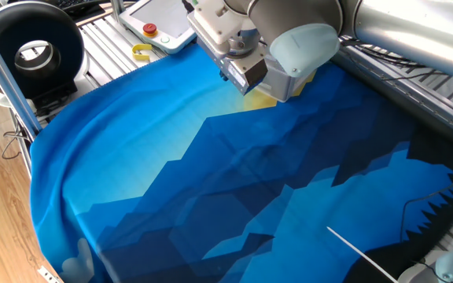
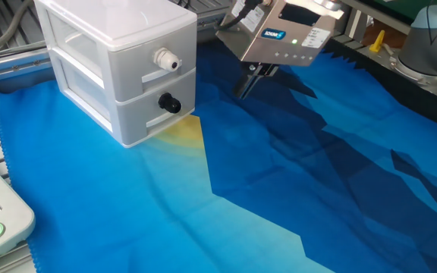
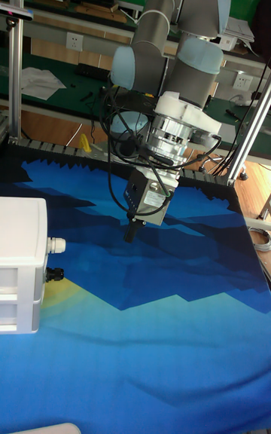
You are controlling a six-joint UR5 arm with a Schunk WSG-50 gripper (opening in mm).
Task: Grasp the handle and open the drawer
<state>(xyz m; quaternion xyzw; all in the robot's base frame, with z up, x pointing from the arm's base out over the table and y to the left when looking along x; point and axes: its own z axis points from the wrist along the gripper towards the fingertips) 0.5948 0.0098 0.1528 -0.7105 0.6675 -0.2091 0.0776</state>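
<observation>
Cabinet: a small white two-drawer box (image 2: 116, 68) is sitting on the blue cloth at the far left in the other fixed view, both fronts flush with its frame.
Upper drawer: it is wearing a white knob (image 2: 164, 58); through the cloudy plastic I cannot tell what is inside.
Task drawer: the drawer (image 2: 146, 106) is the lower one, lying closed beneath the upper drawer; its contents are not showing either.
Handle: the handle (image 2: 170, 103) is sticking out of that lower front, facing the open cloth, well apart from the hand.
Surface: a blue cloth (image 1: 234, 181) with a mountain pattern is covering the surface, with a yellow patch just beside the cabinet's base.
Room: a white tablet-like panel with a red button (image 1: 149, 30) is lying past the cloth's far edge in one fixed view, a black ring-shaped device (image 1: 31, 49) standing near it; green shelving is running behind the arm in the tall fixed view.
Arm: the grey arm (image 3: 177, 35) is bending down from above, its wrist tilting toward the cabinet.
Hand: the hand (image 2: 250, 80) is hanging above the cloth, to the right of the cabinet, its dark fingers pointing down and looking close together; I cannot tell whether they are fully closed, and they are holding nothing.
</observation>
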